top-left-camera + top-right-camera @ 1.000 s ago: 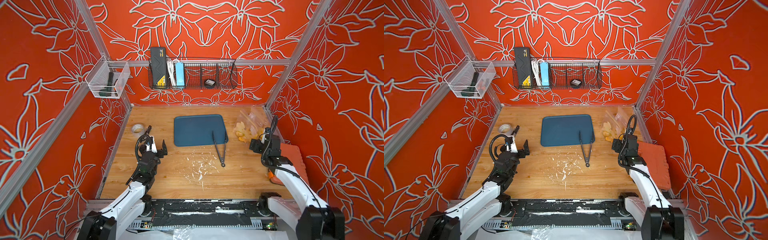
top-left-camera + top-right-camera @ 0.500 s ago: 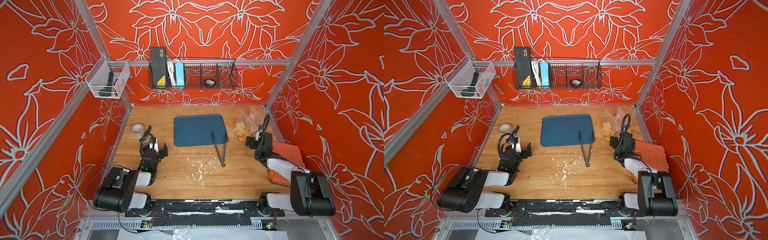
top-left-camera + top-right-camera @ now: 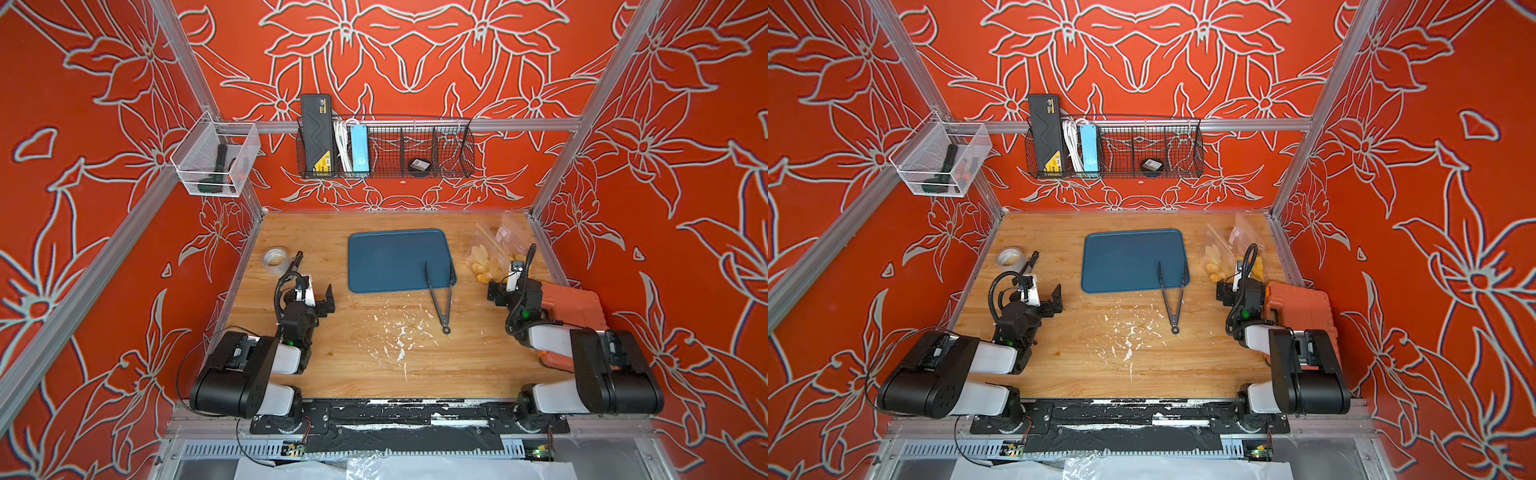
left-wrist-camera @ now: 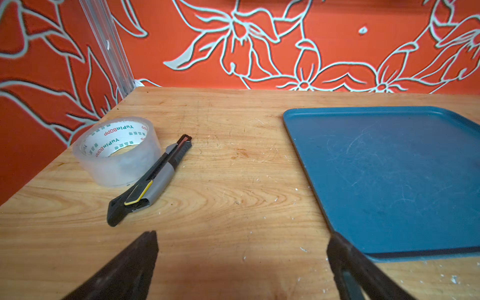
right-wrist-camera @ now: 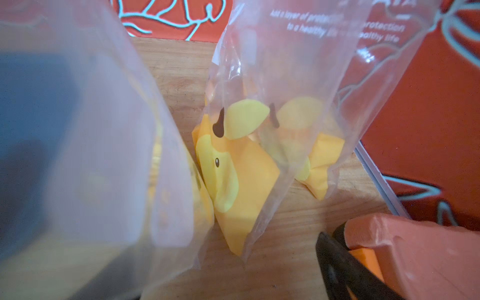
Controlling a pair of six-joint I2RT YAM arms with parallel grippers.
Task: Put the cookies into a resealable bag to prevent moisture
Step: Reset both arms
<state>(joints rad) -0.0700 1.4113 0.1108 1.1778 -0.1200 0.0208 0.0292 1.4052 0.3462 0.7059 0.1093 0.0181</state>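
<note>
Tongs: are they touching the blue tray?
Touching. In both top views the tongs lie across the tray's near edge, with their tips resting on its floor.

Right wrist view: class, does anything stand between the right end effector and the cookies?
Yes: plastic film. The cookies, small yellow-orange pieces, seem to lie inside a clear bag close before the open right end effector; its wall covers them. Nothing else visible intervenes.

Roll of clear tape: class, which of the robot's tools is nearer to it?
Left. The left tool sits close to the tape roll, on the robot's side of it, beside the utility knife; the right tool is across the table, at the clear bags.
</note>
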